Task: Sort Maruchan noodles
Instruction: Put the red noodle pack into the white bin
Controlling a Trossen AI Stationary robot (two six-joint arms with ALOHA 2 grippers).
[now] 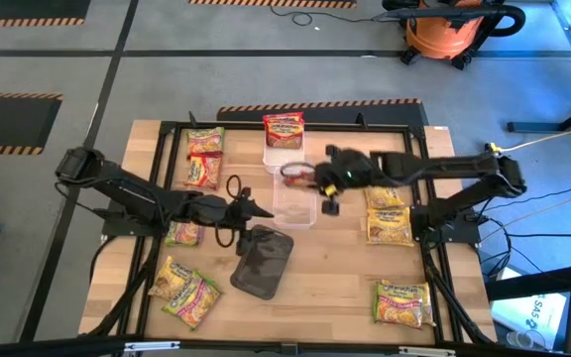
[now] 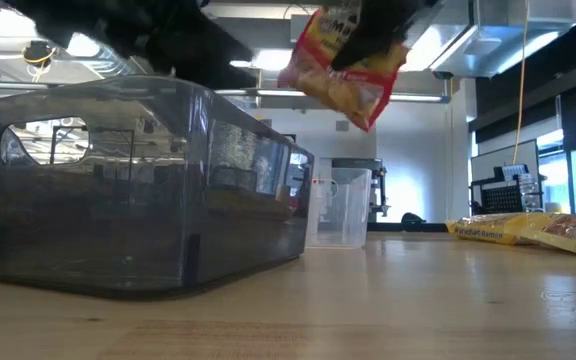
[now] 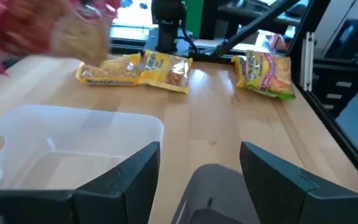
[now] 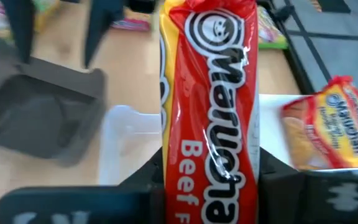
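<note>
My right gripper (image 4: 210,186) is shut on a red Maruchan noodle packet (image 4: 211,93), held in the air above the clear tray (image 1: 293,204). It shows high up in the low view as the red packet (image 2: 348,60). Another red packet (image 1: 284,129) lies on the white tray (image 1: 278,155). My left gripper (image 1: 263,210) stands open and empty between the clear tray (image 3: 67,140) and the dark tray (image 1: 263,262). More packets lie flat on the table at the left (image 1: 203,157) and at the right (image 1: 389,213). My right gripper pinches the red packet between its two fingers (image 4: 272,177), on the stretch lettered "Beef" (image 4: 207,168). The fingers slant down from the table's right side. The packet (image 2: 363,85) is lifted clear and hangs tilted below the fingers, bulging between them.
Yellow packets (image 3: 135,68) and a green-and-pink one (image 3: 265,73) lie near the right edge. Further packets lie at the near left (image 1: 184,288) and near right (image 1: 404,302). A black frame (image 1: 295,126) runs round the table. Bare wood lies between the dark tray and the near-right packet.
</note>
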